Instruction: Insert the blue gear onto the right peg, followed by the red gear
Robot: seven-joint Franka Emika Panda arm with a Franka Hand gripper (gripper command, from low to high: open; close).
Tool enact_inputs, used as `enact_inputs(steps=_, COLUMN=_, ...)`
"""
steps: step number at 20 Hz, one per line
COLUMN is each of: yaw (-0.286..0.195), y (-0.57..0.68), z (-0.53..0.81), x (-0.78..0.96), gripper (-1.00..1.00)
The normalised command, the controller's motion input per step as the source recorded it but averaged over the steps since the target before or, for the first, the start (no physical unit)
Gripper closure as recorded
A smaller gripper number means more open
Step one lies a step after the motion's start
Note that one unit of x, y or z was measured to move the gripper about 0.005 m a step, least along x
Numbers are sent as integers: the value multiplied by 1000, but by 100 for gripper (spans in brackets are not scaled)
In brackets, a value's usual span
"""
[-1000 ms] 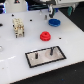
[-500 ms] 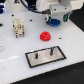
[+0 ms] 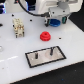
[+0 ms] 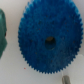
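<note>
the flat bright-blue toothed plastic gear [image 4: 48, 42] lies on the white table [image 3: 15, 60], directly beneath the robot's gripper [image 3: 54, 22]; in the wrist view its centre hole sits almost mid-frame, so the coming move looks like a straight descent. whether the jaws are parted or closed cannot be told, and nothing seems held. the small red gear [image 3: 45, 36] lies nearby, between gripper and the thin dark right peg [image 3: 50, 50].

You're getting bright, even lighting, white table [image 3: 15, 60] near blowing out; both views are rendering soft, blue gear [image 4: 49, 41] teeth blurring below the jaws.
</note>
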Motion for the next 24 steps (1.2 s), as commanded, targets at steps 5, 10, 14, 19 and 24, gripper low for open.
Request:
enact_inputs(steps=5, yaw=0, y=19, z=-107, x=-191, gripper=100)
enact_inputs(steps=10, yaw=0, y=5, z=-50, x=-119, gripper=100)
enact_inputs(steps=14, yaw=0, y=1, z=87, x=42, gripper=100)
enact_inputs(steps=19, yaw=0, y=-56, z=536, x=317, gripper=100)
enact_inputs(steps=24, yaw=0, y=-108, z=584, x=584, gripper=100)
